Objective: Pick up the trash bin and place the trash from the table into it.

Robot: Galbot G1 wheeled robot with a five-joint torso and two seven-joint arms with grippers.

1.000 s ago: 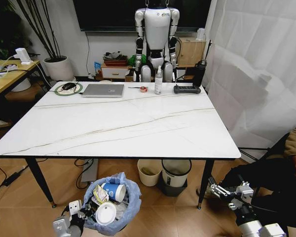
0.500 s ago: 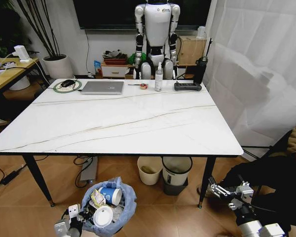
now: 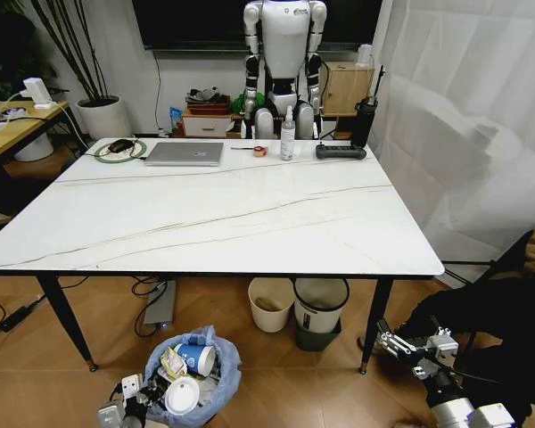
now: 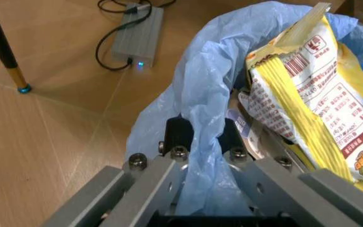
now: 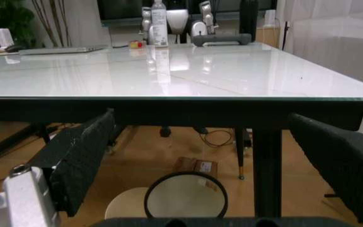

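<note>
1. marble-look white table [image 3: 214, 214] takes up most of the head view, and there is no litter on its top. what sits along the far edge is a laptop [image 3: 185, 153], a spray bottle [image 3: 287, 139] and a black device [image 3: 341, 152]. none of that counts as trash, so the clearing looks done to me.
2. blue-bagged trash bin [image 3: 192, 373] is on the wooden floor in front of the table, low on the robot's left and close to its base. it is stuffed full: a blue-and-white paper cup [image 3: 197, 358], a white lid [image 3: 182, 395], and a yellow snack wrapper [image 4: 314, 99] in the left wrist view.
3. left gripper [image 4: 202, 142] is right at the bin's rim. its jaws are nearly closed, pinching a fold of the blue bag [image 4: 200, 94] and probably the rim under it. whether the bin is lifted or resting on the floor, i can't say.
4. right gripper [image 3: 401, 343] hangs low beside the table's front right leg, idle, jaws spread wide with nothing between them.
5. hard to make out: the bin's dark body is swallowed by the bag, deeper trash is buried, and the left arm is cut off at the picture's bottom edge.
</note>
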